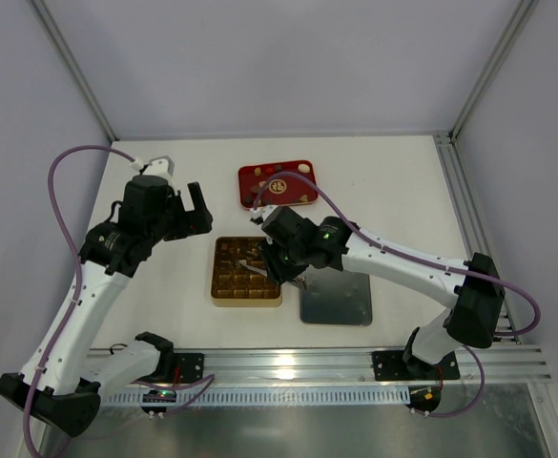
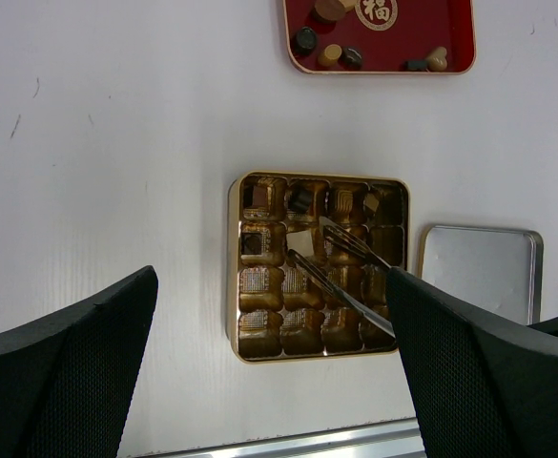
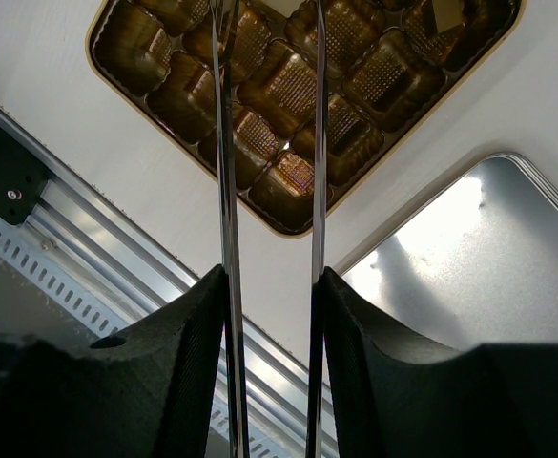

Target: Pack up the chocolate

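White table: it is holding everything up, and both arms are reaching over it from the near edge.
Left gripper: its black jaws are standing wide apart with nothing in them. It is hanging high to the left of the box, so I think it should be waiting up there and not dipping in.
Right gripper: its jaws are pinching the tweezers, one blade against each finger, low over the box.
Flat silver metal lid: it is lying just beside the box on the right, under the right arm. It may be getting bumped if that arm is sinking too low.
Gold square box with little cups: it is lying in the middle, and most cups are showing empty.
Red tray with round corners: it is lying behind the box, apart from it.
Long thin metal tweezers: the tips are standing apart over the second row, and a cream piece is showing between them. I am guessing the next piece is coming from the tray. Lifting straight up first is best, so the tips are not catching the cup walls. Squeezing softly is best too.
Small brown and cream chocolate pieces: a few are sitting in the row nearest the tray, with one in the cup below. More are waiting on the tray, so much packing is looking not yet done.
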Robot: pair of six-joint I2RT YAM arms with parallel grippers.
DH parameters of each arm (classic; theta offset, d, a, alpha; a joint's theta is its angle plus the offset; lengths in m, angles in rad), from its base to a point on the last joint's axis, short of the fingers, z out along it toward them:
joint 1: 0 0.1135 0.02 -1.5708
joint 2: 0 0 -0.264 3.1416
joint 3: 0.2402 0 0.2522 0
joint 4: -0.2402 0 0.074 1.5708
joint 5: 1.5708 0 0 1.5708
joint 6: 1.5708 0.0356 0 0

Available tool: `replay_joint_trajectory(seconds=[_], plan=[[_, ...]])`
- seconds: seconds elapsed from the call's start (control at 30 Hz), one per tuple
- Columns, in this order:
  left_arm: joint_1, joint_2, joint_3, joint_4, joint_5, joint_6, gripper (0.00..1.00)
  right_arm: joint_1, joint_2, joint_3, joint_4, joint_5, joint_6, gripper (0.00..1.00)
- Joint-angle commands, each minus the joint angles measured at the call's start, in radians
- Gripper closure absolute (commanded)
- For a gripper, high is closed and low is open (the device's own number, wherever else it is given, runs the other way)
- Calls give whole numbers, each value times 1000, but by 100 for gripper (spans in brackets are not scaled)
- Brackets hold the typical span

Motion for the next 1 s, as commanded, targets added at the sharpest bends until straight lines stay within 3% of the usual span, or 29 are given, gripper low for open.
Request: replay_joint_trajectory(seconds=[0.0, 0.27, 0.47, 0.67, 0.97], plan=[[-1, -10, -2, 23, -13, 7, 0, 6, -7, 48, 21, 20, -6, 54], [-3, -14, 9, 17, -19, 10, 0, -77, -1, 201, -34, 54, -76, 54], [-1, -13, 15, 9, -18, 13, 0, -250, 63, 336, -51, 25, -135, 54], [-1, -7, 32, 0, -21, 16, 0, -371, 263, 527, -82, -17, -210, 55], [-1, -5, 44, -8, -24, 16, 0, -411, 516, 769, -129, -74, -264, 55]])
